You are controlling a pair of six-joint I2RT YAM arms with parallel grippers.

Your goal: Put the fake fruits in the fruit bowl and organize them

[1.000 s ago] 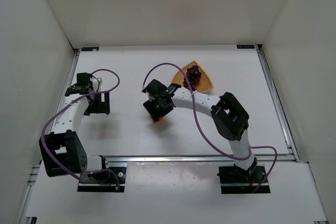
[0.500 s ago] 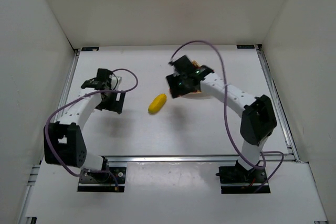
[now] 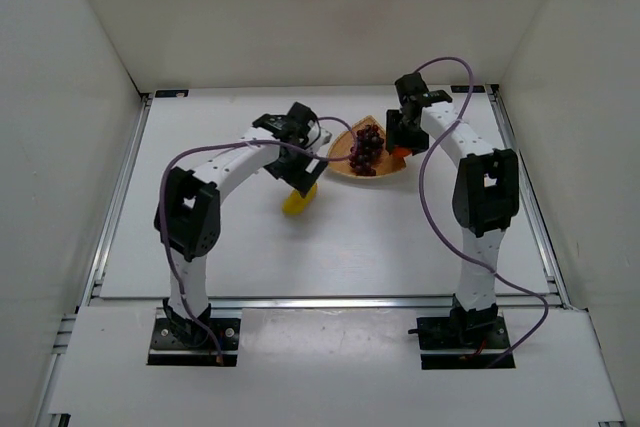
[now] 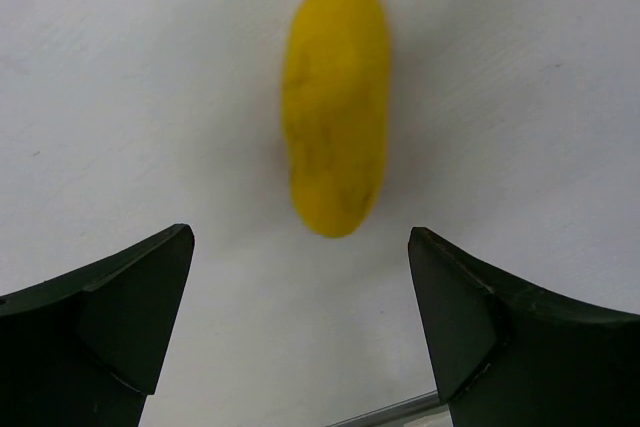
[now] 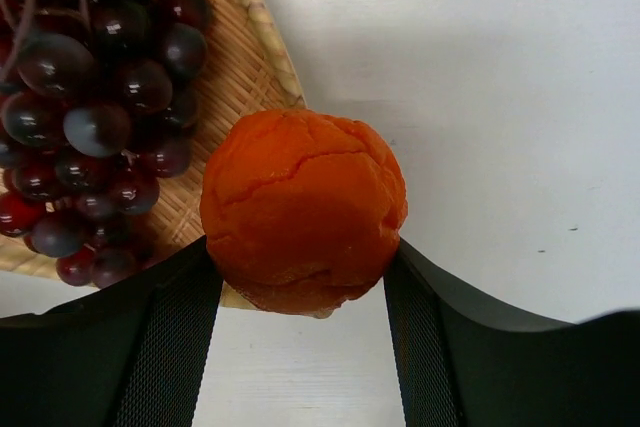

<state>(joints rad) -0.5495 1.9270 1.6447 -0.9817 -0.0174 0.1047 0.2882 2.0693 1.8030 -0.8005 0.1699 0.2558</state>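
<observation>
l fingers (image 4: 110, 317): wide, empty; mango (image 4: 335, 107) dead ahead, left of bowl (image 5: 262, 32), long axis pointing away
r fingers (image 5: 170, 347): gripping orange (image 5: 303, 209) at bowl's right rim

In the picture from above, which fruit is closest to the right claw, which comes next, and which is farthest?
1. Round orange plastic fruit: gripped in the right claw itself.
2. Dark purple grape bunch: in the light-brown woven bowl, just left of the claw.
3. Long yellow mango-like fruit: on the white table, farthest left.
</observation>
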